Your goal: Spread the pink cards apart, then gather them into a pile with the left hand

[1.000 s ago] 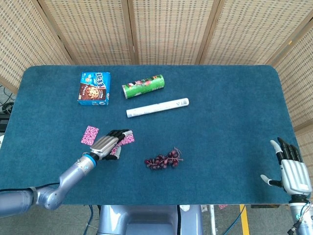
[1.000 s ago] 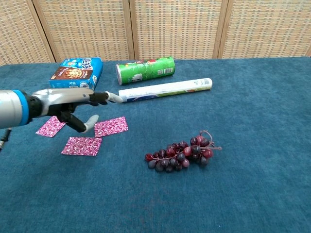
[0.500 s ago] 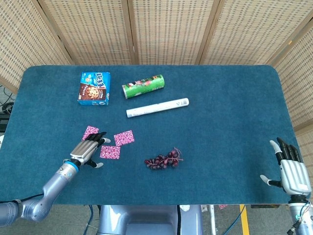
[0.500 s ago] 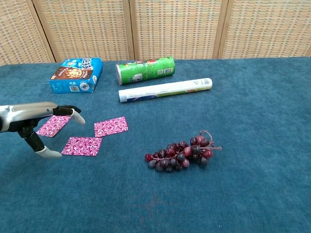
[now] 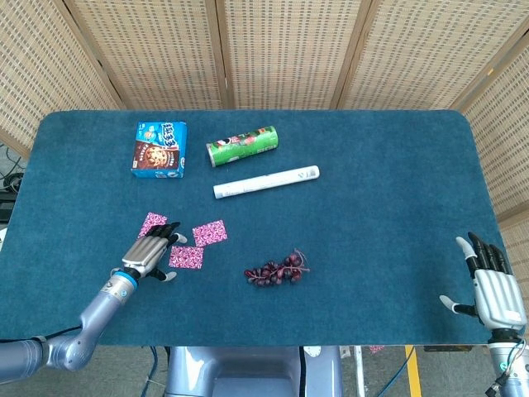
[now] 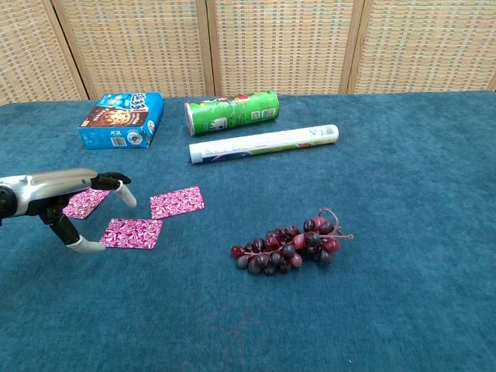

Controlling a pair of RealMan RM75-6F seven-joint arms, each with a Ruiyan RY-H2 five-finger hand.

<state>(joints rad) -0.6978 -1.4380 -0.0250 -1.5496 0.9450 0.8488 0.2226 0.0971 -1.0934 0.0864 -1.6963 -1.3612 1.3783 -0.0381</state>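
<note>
Room: woven screens stand behind our blue worktop [image 5: 372, 231].
Cards: we see three pink cards. The far-left card [image 6: 84, 202] is partly under our hand. The middle card [image 6: 177, 201] and the near card [image 6: 131, 232] lie close by. They are a little apart, so the spreading looks done.
Left hand: our left hand [image 6: 66, 203] sits just over the cards, fingers [image 6: 122, 194] apart and bent a bit, holding nothing.
Right hand: our right hand [image 5: 493, 285] waits at the right edge of the worktop, fingers straight and apart, holding nothing.
Step now: we think it is time to gather the cards.
How to do it well: we should lay the fingers flat on one card and slide it gently onto the next, then onto the last. Press softly, or the cloth may bunch up.
Watch out: the grapes [image 6: 288, 242] are near, so we should sweep away from them.
Other things: the cookie box [image 6: 122, 118], green can [image 6: 231, 111] and white tube [image 6: 263, 142] are well apart from the cards.
</note>
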